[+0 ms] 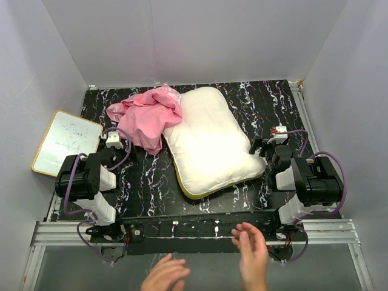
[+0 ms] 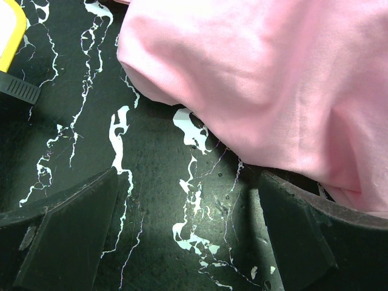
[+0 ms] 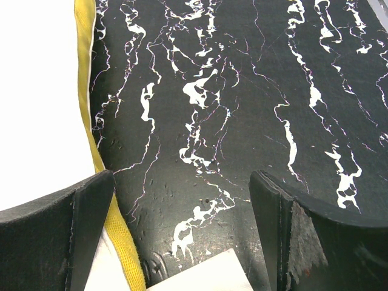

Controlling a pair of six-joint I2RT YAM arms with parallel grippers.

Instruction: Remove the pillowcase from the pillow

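The pink pillowcase (image 1: 147,114) lies crumpled on the black marbled table, against the pillow's upper left edge and partly over it. The white pillow (image 1: 212,140) with a yellow band along its edge lies bare in the middle. My left gripper (image 1: 113,140) is open and empty just left of the pillowcase; its wrist view shows plain pink fabric (image 2: 267,79) beyond the jaws. My right gripper (image 1: 262,147) is open and empty by the pillow's right edge; the yellow band (image 3: 91,121) runs past the left finger (image 3: 66,224).
A white board with a yellow frame (image 1: 65,140) lies at the table's left edge. Two human hands (image 1: 251,251) hover over the near rail between the arm bases. A white slip (image 3: 206,276) shows at the bottom of the right wrist view.
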